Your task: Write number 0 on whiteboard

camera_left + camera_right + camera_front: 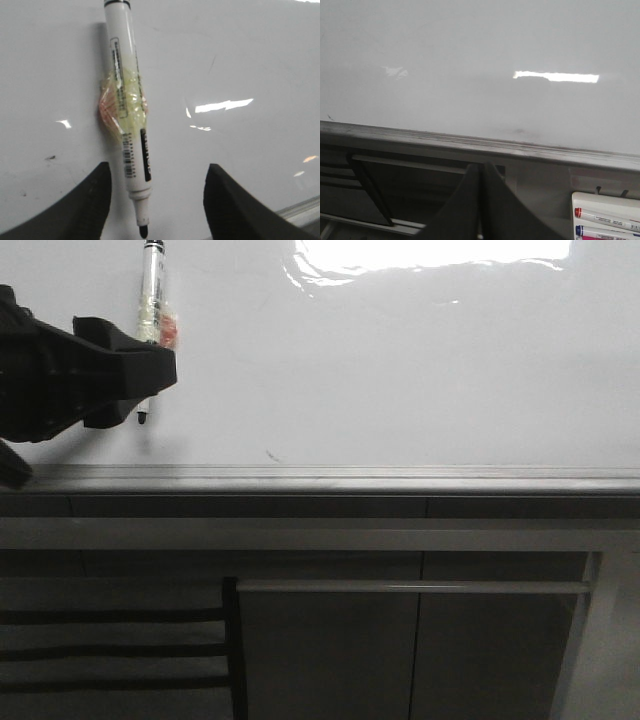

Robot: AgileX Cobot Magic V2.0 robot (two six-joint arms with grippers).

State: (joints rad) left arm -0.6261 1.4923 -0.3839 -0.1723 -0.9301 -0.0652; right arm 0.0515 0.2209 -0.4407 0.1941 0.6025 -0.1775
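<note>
Against the whiteboard (pixel 400 360), left gripper (pixel 150 380) level.

Glossy white whiteboard (pixel 400 370) lies flat, glare-streaked, grey strip along bottom edge.

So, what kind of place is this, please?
Probably an office or lab work area: a large glossy whiteboard lies flat, grey cabinets stand below it, and a box of markers sits at its edge.
</note>
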